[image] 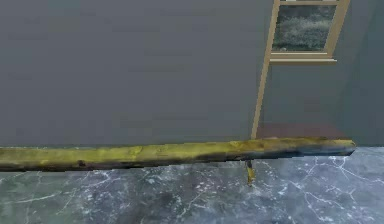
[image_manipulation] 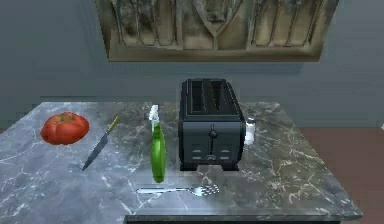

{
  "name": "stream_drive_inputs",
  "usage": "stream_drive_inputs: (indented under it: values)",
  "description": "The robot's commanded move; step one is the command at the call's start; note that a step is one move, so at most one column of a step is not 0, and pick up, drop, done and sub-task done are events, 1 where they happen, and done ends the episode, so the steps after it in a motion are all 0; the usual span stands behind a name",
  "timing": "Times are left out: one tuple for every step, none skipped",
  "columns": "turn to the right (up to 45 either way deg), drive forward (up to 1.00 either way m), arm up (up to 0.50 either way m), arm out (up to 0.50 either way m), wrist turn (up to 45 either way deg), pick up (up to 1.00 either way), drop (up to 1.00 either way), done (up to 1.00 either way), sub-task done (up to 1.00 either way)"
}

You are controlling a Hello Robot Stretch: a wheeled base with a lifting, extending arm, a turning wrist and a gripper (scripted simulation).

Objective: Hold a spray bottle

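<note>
A green spray bottle (image_manipulation: 157, 148) with a pale nozzle stands upright on the grey marble countertop (image_manipulation: 280, 165), near the middle of the arm side view. It sits just left of a black toaster (image_manipulation: 212, 123) and behind a fork (image_manipulation: 180, 190).
On the counter also lie a red tomato (image_manipulation: 64, 127) at the left and a knife (image_manipulation: 101, 143) beside it. A framed relief picture (image_manipulation: 213, 27) hangs on the wall behind. In the forward view a long yellowish-green edge (image: 150, 154) runs across before a grey wall, with a window (image: 305, 30) upper right.
</note>
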Motion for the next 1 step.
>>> stream_drive_inputs:
  values:
    - [0.0,0.0,0.5,0.0,0.0,0.0,0.0,0.0,0.0]
